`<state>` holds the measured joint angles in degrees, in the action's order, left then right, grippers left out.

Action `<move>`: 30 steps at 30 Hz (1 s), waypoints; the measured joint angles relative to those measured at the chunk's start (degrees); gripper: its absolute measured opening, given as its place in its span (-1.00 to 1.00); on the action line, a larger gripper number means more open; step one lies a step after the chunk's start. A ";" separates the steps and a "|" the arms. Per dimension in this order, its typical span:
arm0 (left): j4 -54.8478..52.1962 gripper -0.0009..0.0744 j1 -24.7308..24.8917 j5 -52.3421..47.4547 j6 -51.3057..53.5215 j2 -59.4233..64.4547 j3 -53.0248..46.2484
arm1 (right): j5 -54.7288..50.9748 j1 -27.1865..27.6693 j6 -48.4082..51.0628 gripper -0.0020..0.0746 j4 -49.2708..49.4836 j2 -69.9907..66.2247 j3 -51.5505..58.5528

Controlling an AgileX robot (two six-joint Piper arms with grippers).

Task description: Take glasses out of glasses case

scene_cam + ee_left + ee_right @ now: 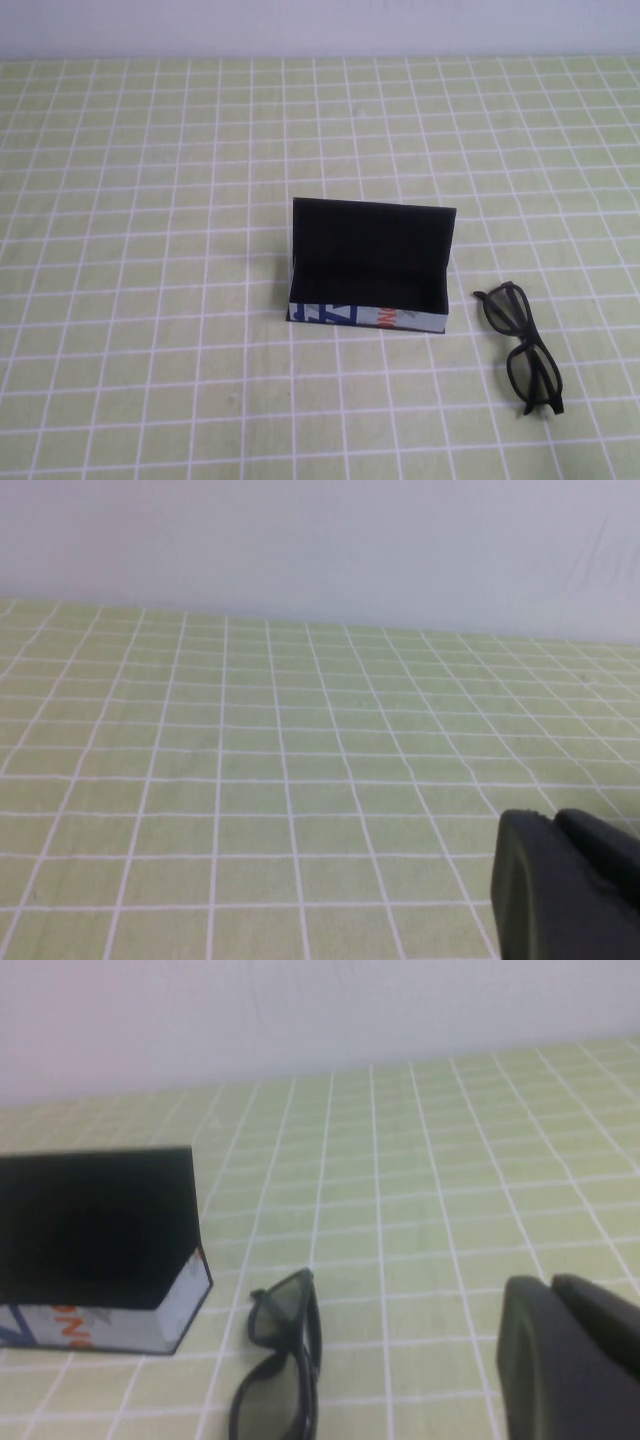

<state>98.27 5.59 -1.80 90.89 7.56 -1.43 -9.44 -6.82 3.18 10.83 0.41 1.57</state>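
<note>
The black glasses case (368,268) stands open at the table's middle, its lid upright at the back and its blue, white and orange side facing front. Its inside looks empty. The black glasses (520,348) lie on the cloth just right of the case. Neither arm shows in the high view. In the right wrist view the case (95,1230) and the glasses (280,1360) lie ahead of my right gripper (550,1285), which is shut and empty, apart from both. My left gripper (555,820) is shut and empty over bare cloth.
A green cloth with a white grid (150,250) covers the table. A pale wall (320,25) runs along the far edge.
</note>
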 joint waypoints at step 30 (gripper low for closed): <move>0.00 -0.99 0.00 -0.88 0.61 0.00 0.00 | -8.41 0.00 -2.35 -0.99 -3.22 0.00 0.00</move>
<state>98.27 5.59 -2.67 91.50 7.56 -1.43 -17.85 -6.82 0.83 7.61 0.41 1.57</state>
